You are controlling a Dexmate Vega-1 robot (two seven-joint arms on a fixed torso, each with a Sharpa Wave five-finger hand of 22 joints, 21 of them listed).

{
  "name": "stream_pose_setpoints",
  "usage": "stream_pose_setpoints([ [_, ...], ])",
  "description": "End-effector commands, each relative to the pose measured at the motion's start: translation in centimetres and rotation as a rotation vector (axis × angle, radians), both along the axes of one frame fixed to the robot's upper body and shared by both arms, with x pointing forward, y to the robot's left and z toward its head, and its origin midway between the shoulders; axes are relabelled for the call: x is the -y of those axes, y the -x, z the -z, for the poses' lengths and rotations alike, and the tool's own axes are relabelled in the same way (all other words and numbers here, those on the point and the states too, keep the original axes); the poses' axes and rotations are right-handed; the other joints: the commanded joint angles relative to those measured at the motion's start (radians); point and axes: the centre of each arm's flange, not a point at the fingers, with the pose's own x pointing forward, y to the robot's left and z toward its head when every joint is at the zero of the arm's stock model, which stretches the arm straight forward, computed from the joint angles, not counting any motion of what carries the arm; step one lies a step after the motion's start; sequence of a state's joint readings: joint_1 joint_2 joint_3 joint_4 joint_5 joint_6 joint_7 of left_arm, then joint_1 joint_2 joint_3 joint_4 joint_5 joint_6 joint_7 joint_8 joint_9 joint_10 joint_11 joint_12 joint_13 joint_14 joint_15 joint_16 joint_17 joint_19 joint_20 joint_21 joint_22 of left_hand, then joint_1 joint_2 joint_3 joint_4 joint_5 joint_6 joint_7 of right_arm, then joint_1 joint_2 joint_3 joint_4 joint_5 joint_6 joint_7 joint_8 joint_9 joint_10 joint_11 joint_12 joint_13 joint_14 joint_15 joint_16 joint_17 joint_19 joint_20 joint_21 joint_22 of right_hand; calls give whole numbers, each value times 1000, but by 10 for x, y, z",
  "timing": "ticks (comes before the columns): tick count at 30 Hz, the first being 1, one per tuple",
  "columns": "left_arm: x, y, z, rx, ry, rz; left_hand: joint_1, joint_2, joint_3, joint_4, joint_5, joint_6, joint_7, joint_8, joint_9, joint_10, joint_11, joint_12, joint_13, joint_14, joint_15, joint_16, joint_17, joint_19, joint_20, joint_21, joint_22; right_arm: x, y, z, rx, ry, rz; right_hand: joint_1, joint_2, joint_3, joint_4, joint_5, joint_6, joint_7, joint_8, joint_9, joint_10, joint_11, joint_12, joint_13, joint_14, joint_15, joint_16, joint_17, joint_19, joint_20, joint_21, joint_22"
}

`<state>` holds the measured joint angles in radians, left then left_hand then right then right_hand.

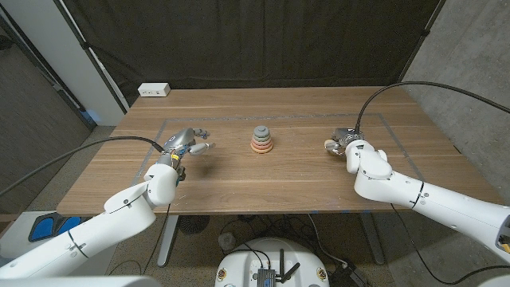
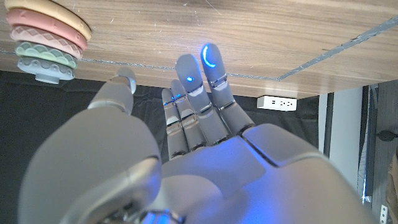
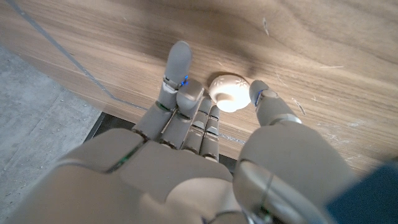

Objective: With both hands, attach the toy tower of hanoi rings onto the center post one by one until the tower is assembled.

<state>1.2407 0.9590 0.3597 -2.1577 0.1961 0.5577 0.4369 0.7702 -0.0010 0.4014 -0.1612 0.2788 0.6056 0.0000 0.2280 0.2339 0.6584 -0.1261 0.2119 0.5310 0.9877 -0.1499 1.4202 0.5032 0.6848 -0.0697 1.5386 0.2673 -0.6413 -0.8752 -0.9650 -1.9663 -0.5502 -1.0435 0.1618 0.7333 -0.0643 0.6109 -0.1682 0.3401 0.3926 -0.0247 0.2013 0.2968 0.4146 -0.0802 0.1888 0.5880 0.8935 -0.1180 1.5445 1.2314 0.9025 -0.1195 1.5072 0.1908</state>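
**Rings mostly stacked; last cream piece lies at the right hand's fingertips**

Rings already form a stack [image 1: 261,141] at the table's centre, with pink and orange layers at the bottom, green above and a grey piece on top. Starting at the left, the left hand [image 1: 188,144] hovers over the wooden table [image 1: 239,179], well apart from the stack, which lies off to its right. Its fingers [image 2: 202,78] are close together and partly bent, holding nothing.

Across on the right, the right hand [image 1: 344,143] reaches toward a small cream ring [image 3: 228,93] lying flat on the wood. That ring sits between the thumb and the fingers [image 3: 178,68], just ahead of the palm. Fingers are parted and I cannot tell whether any touches it; it does not look gripped yet.

My reading: the right hand is plainly nearer, so the coming move is closing on the cream ring, then carrying it leftward to the stack.
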Motion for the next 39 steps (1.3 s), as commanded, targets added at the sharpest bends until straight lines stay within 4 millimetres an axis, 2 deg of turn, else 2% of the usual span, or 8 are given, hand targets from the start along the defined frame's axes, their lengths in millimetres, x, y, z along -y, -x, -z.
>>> stream_pose_setpoints([
  [1, 0, 3, 0, 0, -9, -7, 9, 11, 14, -6, 8, 12, -3, 1, 2, 9, -5, 3, 3, 7, -70, 7, 6, 7, -140, 6, 4, -1, -3, 7, -3, 9, 12, -1, 5, 1, 6, -1, -4, -5, 7, 2, 2, 4, 7, 2, -5, -94, 2, 0, 0, -95, -1, -1],
  [18, -2, 2, 4, -10, -2, -3, 14, 10, 20, -7, 10, 21, -4, 1, 3, 18, -6, 4, 5, 6, -70, 8, 5, 6, -138, 6, 4, -1, -5, 15, -28, 21, 27, 2, 9, 1, 5, -3, -12, -5, 7, 0, 5, 3, 9, 0, -4, -94, 3, 0, 1, -95, -1, -1],
  [27, -3, 4, 7, -10, 5, -7, 11, 11, 23, -5, 10, 20, -4, -1, 3, 19, -6, 3, 7, 3, -70, 5, 2, 6, -137, 8, 6, -3, -6, 19, -43, 20, 29, 4, 13, 2, 5, -4, -10, -15, 11, -1, 25, -3, 18, 1, -1, -95, 5, 0, 3, -95, -1, -1],
  [32, -3, 5, 7, -12, 6, -7, 8, 12, 24, -4, 9, 23, -5, -1, 4, 21, -6, 2, 8, 6, -70, 8, 5, 5, -137, 7, 6, -4, -7, 22, -34, 16, 24, 8, 22, 1, 5, -6, 18, -24, 24, -2, 58, -14, 32, 6, 14, -96, 12, 1, 16, -95, 5, 1],
  [39, -3, 5, 7, -12, 5, -10, 5, 11, 27, -4, 9, 26, -5, -2, 4, 24, -8, 1, 8, 6, -70, 9, 5, 5, -137, 7, 5, -4, -8, 24, -4, 8, 14, 24, 32, -3, 0, -11, 82, -42, 49, -6, 140, -45, 58, 18, 70, -97, 26, 3, 54, -96, 19, 4],
])
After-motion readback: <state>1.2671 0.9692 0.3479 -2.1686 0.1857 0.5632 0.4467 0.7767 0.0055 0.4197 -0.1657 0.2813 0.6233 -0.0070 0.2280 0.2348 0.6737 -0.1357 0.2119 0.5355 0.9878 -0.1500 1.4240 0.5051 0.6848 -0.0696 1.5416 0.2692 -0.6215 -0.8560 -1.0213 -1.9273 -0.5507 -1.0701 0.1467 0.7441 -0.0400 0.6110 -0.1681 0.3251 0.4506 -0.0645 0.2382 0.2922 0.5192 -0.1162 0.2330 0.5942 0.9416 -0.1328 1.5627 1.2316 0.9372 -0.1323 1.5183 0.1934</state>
